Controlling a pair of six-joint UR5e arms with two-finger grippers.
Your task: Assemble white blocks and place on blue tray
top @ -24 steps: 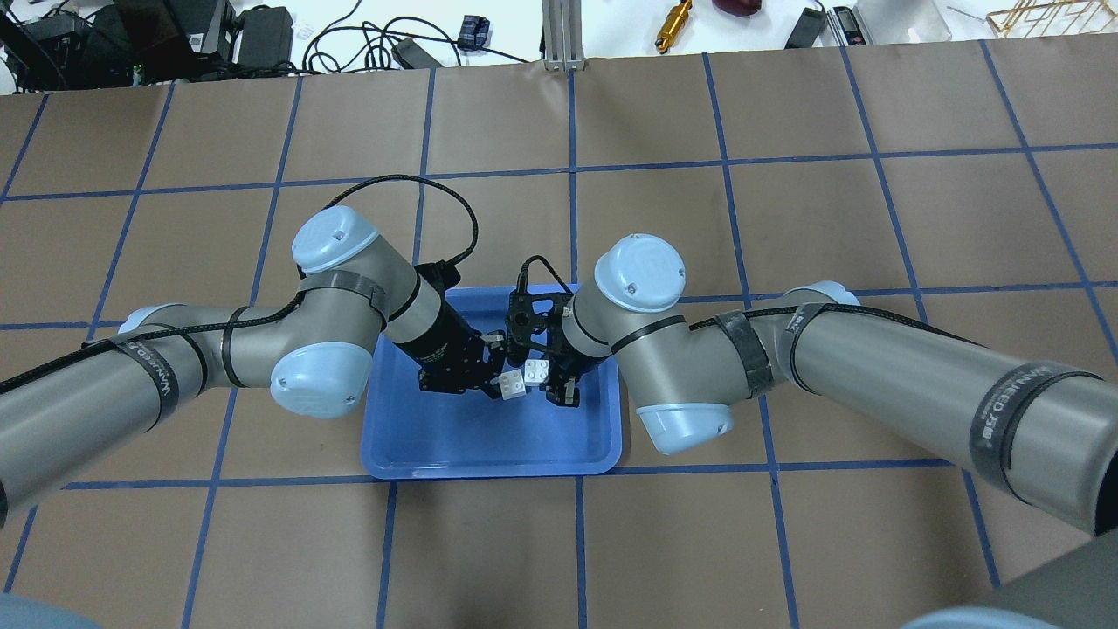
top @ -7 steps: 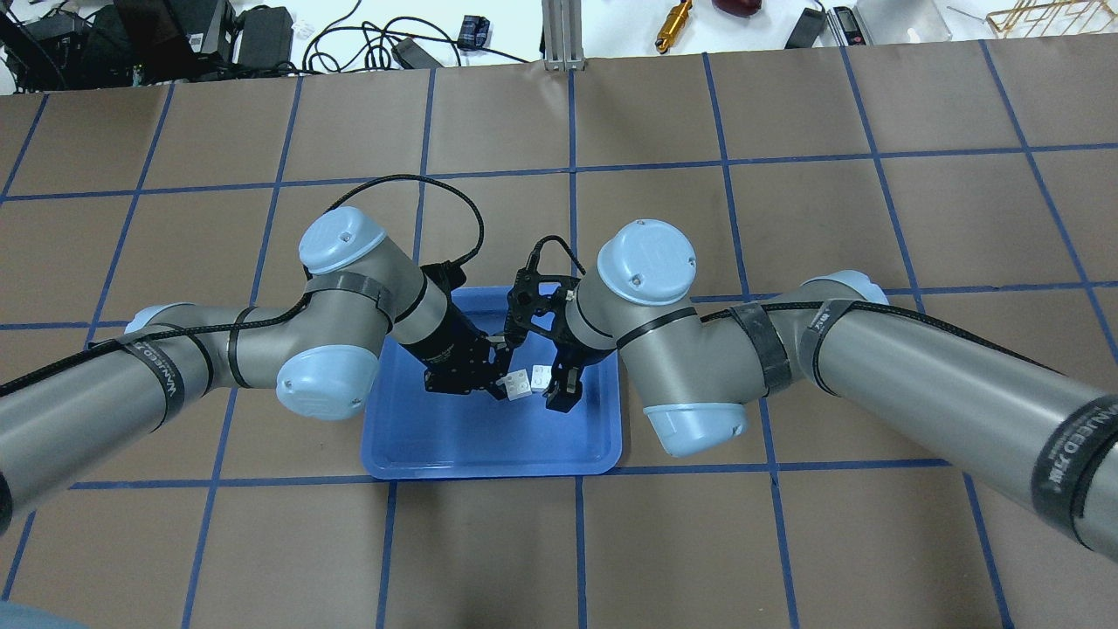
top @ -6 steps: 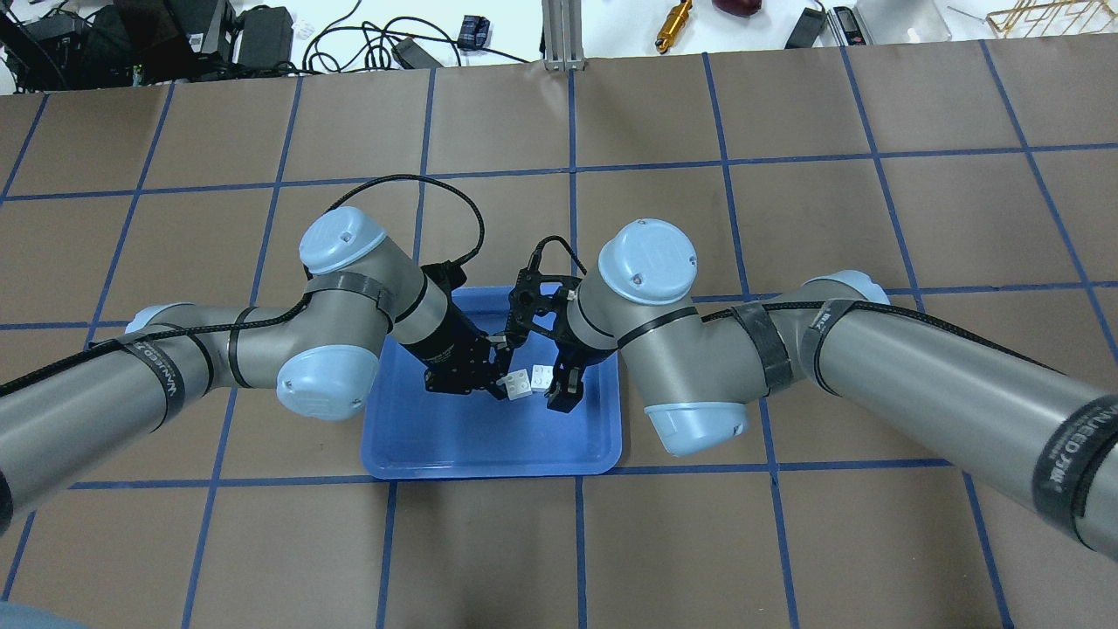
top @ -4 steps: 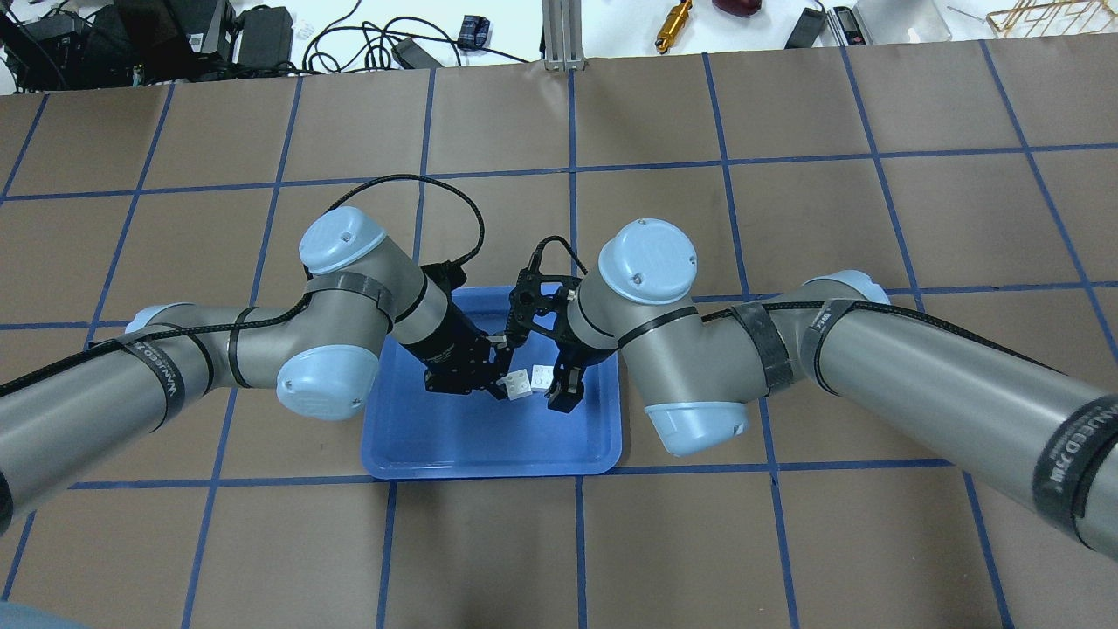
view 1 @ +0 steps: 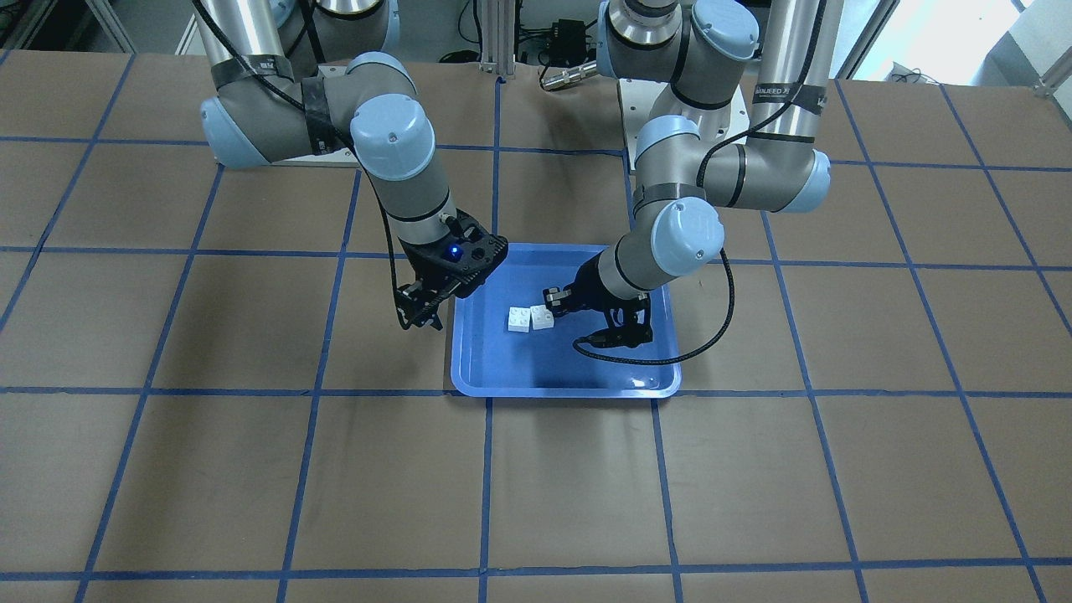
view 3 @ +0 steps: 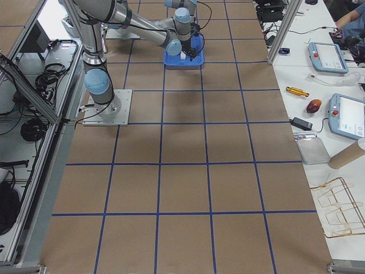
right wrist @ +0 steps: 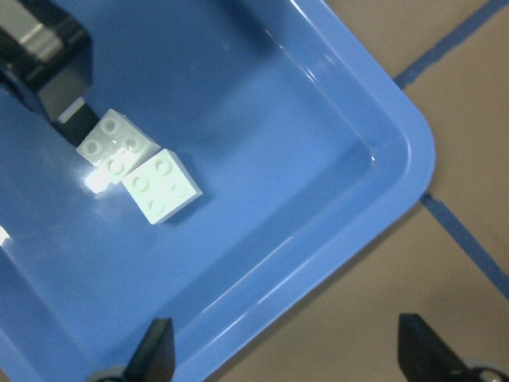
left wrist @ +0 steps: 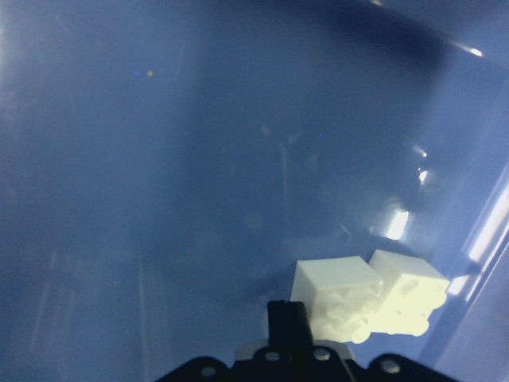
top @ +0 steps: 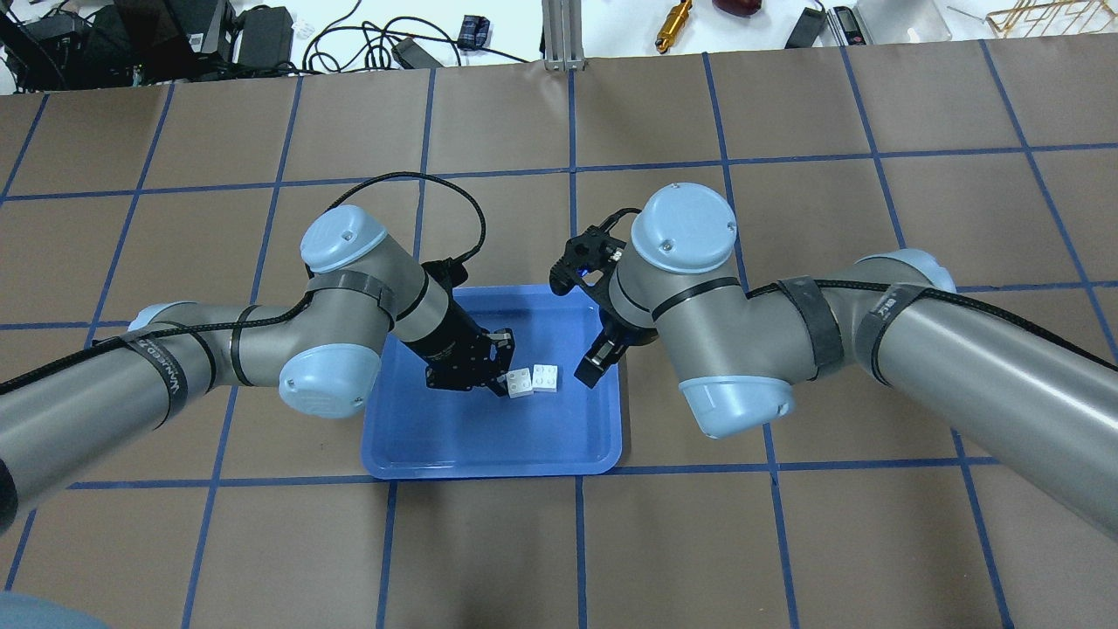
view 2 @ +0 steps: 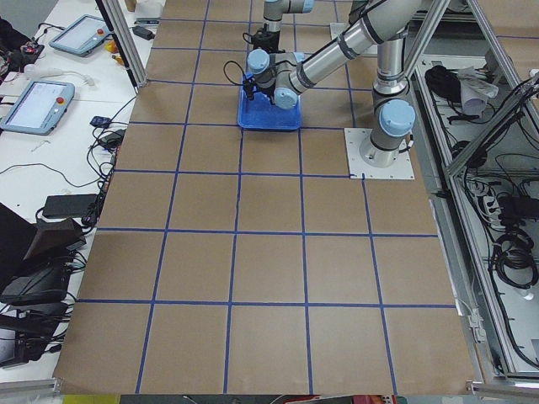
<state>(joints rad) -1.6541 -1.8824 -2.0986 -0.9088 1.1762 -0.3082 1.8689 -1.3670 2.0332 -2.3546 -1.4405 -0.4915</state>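
Table (top: 786, 542): a broad table covered in brown paper, ruled into squares by blue tape lines.
Right arm (top: 873, 341): a grey tubular metal arm with pale-blue joint caps, bent above the tray's side on the robot's right.
Left arm (top: 218, 358): the same build, reaching down into the tray from the opposite side.
Blue tray (top: 489, 437): a shallow glossy blue plastic rectangle with rounded corners and a raised rim.
Right gripper (view 1: 420, 311): black, two-fingered, spread wide with nothing between the fingers (its wrist view shows both tips with only tray rim and table beneath). It hangs by the tray's edge, apart from the bricks.
Left gripper (top: 503, 365): black, two-fingered, low inside the blue tray. One finger touches the nearer brick, but the pair is shut and does not pinch it.
White blocks (top: 533, 380): two tiny white square plastic bricks with four round studs each, studs up, near the tray's middle. They meet at a corner and sit skewed to each other, not as one neat rectangle.
Handling: the white blocks are probably light, rigid and smooth, likely to skate on the glossy floor if nudged sideways. A corner-only join could pop apart.
Where to hold: pinch opposite flat side walls, leave the studs free, and press along the stud axis.
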